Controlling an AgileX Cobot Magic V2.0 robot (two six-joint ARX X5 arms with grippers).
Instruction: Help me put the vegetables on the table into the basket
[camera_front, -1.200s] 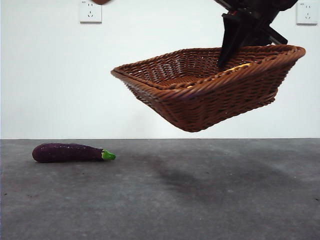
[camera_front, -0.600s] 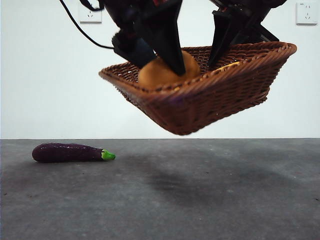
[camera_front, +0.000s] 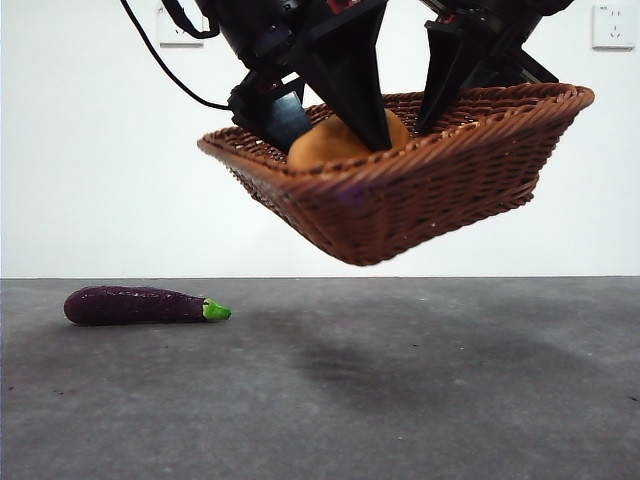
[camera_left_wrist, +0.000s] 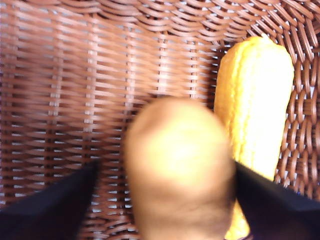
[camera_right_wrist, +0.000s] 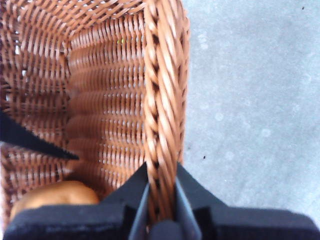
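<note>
My right gripper (camera_front: 448, 100) (camera_right_wrist: 161, 197) is shut on the braided rim of the wicker basket (camera_front: 440, 190) (camera_right_wrist: 100, 90) and holds it tilted, high above the table (camera_front: 400, 380). My left gripper (camera_front: 335, 135) (camera_left_wrist: 165, 170) is inside the basket with the orange-brown potato (camera_front: 335, 142) (camera_left_wrist: 180, 170) between its jaws. The jaws are spread, and one stands apart from the potato. The yellow corn cob (camera_left_wrist: 257, 100) lies on the basket floor (camera_left_wrist: 75, 75) beside the potato. The purple eggplant (camera_front: 135, 304) lies on the table at the left.
A white wall with two sockets (camera_front: 612, 25) stands behind the table. The basket casts a shadow on the table's middle (camera_front: 350, 350).
My left gripper came down from the upper left into the basket with the potato, and the potato now sits lower inside. The basket shifted slightly left and tilted more. The eggplant has not moved.
</note>
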